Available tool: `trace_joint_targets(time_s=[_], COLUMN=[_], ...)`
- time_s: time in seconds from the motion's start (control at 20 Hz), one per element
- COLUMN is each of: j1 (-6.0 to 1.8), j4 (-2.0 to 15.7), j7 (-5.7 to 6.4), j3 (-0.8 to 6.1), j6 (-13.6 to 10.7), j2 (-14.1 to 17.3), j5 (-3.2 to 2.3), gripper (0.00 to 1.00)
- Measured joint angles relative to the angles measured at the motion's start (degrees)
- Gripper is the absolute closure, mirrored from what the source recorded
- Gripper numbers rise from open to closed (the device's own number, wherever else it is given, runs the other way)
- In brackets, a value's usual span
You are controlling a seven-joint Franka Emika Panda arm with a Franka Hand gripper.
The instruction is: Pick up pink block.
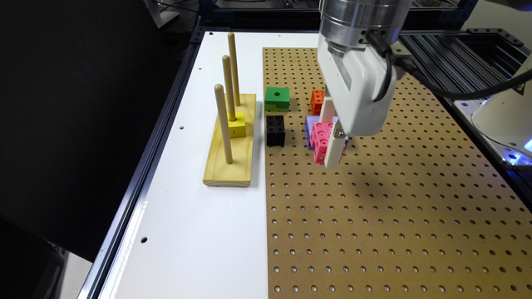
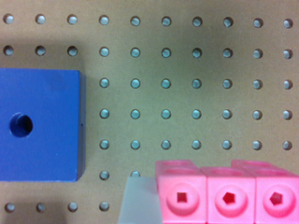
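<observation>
The pink block [image 1: 321,139] is a short row of snapped-together cubes with holes in their faces. It sits between the white fingers of my gripper [image 1: 326,143], which is shut on it, and looks slightly raised off the pegboard. In the wrist view the pink block [image 2: 229,196] shows close up, with one pale finger [image 2: 135,203] pressed against its end. The arm's white hand hides the block's far side in the exterior view.
A flat purple square block [image 1: 309,132] with one hole lies just behind the pink one; it looks blue in the wrist view [image 2: 46,126]. An orange block [image 1: 317,101], green block [image 1: 277,98], black block [image 1: 275,130] and wooden peg stand [image 1: 230,166] with a yellow block [image 1: 236,124] stand toward the exterior view's left. The brown pegboard [image 1: 374,228] stretches toward the front.
</observation>
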Motion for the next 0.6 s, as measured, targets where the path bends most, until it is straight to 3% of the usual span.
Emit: trace_joint_targets(time_s=[0.15,0.4,0.6], j1=[-0.01,0.0,-0.01], j4=[0.14,0.16,0.5], j7=[0.04,0.05,0.05], j3=[0.01,0.45,0.5], j6=[-1.4,-7.3,-9.1], j2=[-1.9,-8.0,-10.2], j5=[0.04,0.86,0.95], gripper=[1.0,1.0,1.0])
